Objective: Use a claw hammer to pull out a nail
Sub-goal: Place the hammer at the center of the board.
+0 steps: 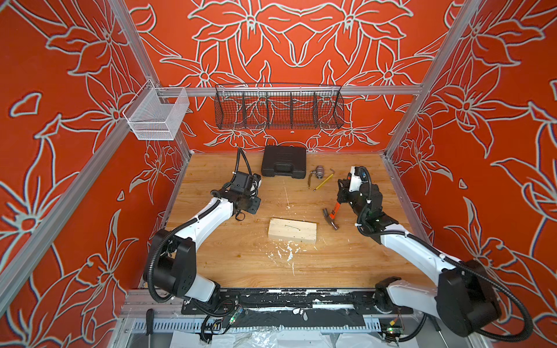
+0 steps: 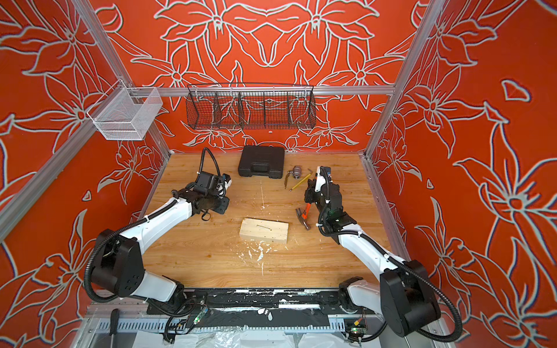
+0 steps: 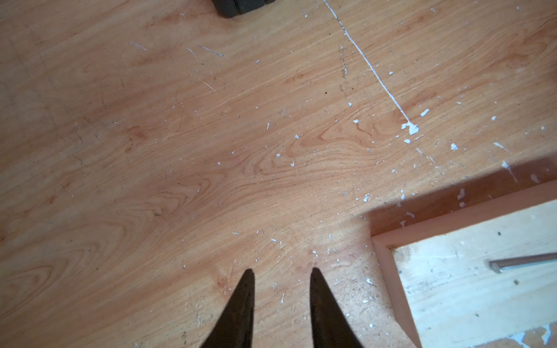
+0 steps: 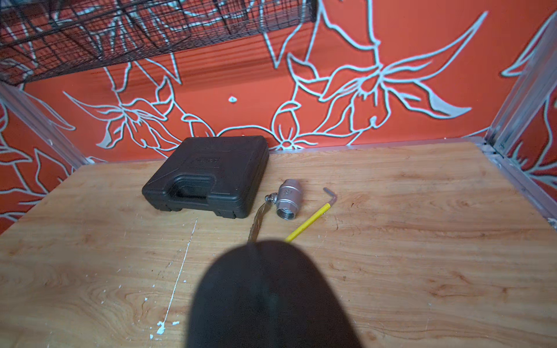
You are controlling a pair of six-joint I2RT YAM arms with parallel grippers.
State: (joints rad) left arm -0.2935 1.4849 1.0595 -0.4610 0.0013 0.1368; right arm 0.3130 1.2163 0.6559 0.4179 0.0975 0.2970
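Our right gripper [image 1: 341, 202] clamps the claw hammer [image 1: 331, 215] by its handle, head just beside the wooden block [image 1: 301, 233]. The nail [image 1: 290, 224] lies atop that block. Our left gripper [image 3: 281, 272] hangs beside it, jaws slightly apart and empty. Unpinned, the block may slide when we pry.

Odds and ends on the table [image 1: 241, 265]
A black case [image 1: 283, 161] lies by the back wall; just beside it are a metal valve [image 1: 320, 171] and yellow hex key; a wooden block [image 1: 292, 230] sits mid-table.
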